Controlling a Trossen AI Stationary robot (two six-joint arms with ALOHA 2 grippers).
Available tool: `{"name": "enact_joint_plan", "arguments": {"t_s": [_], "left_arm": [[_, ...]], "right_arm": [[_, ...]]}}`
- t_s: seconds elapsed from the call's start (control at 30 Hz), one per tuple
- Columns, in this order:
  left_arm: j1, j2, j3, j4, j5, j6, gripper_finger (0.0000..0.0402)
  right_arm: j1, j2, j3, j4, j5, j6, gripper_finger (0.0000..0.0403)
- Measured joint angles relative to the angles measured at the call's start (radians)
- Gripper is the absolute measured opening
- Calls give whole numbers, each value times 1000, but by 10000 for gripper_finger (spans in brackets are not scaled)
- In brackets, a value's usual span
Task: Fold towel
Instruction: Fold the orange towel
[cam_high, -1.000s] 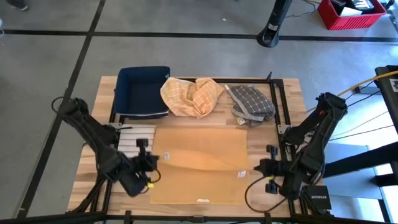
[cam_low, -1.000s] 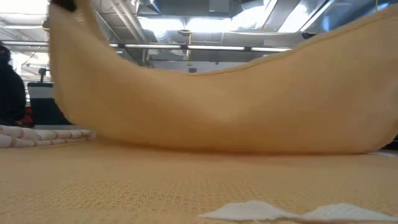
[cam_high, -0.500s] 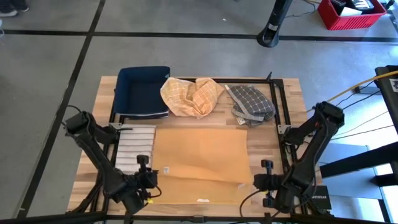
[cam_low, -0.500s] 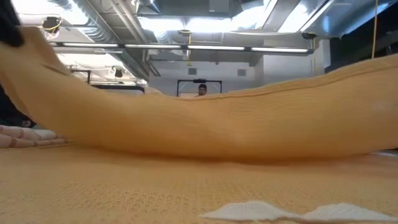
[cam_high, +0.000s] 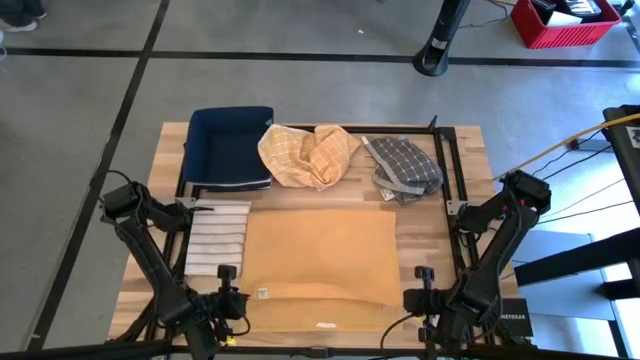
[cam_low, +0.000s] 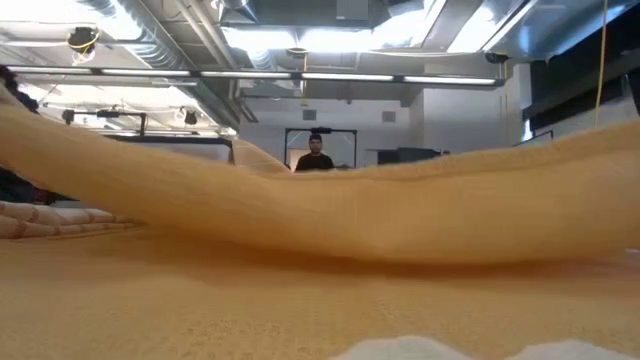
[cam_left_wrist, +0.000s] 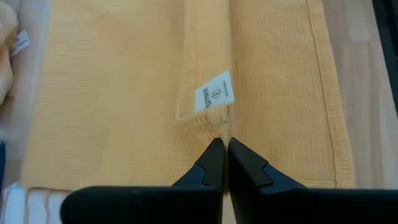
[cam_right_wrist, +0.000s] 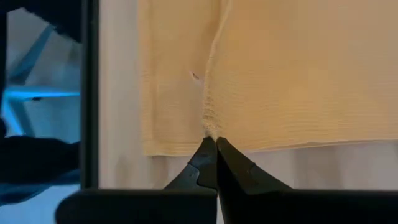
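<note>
Orange towel (cam_high: 322, 258) lay spread over the middle of the tabletop (cam_high: 420, 232), folded toward the near edge, with the doubled edge lifted and sagging between both arms. Left gripper (cam_high: 234, 300) sat at the near left corner of the towel, fingers pinched shut on the cloth beside a white label (cam_left_wrist: 215, 91). Right gripper (cam_high: 410, 300) sat at the near right corner, likewise clamped on the towel's edge. Along the far edge: a navy bin (cam_high: 230, 146), a crumpled orange checked cloth (cam_high: 308, 153), a grey checked cloth (cam_high: 404, 166). Striped folded towel (cam_high: 218, 235) lay just beside the orange towel's left side. Person (cam_low: 315, 153) stood far off in the room.
</note>
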Motion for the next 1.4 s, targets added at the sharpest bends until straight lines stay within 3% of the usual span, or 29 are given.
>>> {"name": "enact_joint_plan", "arguments": {"t_s": [0.23, 0.57, 0.77, 1.1, 1.4], "left_arm": [[4, 0, 0, 16, 59, 0, 1], [-12, -42, 5, 17, 69, -23, 1], [-20, -21, -66, 73, 158, -22, 1], [-19, -21, -91, 124, 168, -6, 1], [-20, -17, -149, 304, 268, -12, 1]], "right_arm": [[0, 45, 0, 77, -76, 0, 0], [7, -27, 0, 130, -67, 29, 0], [18, 38, -3, 174, -121, 29, 0], [17, 125, -2, 242, -171, 25, 0], [17, 152, -2, 270, -182, 27, 0]]}}
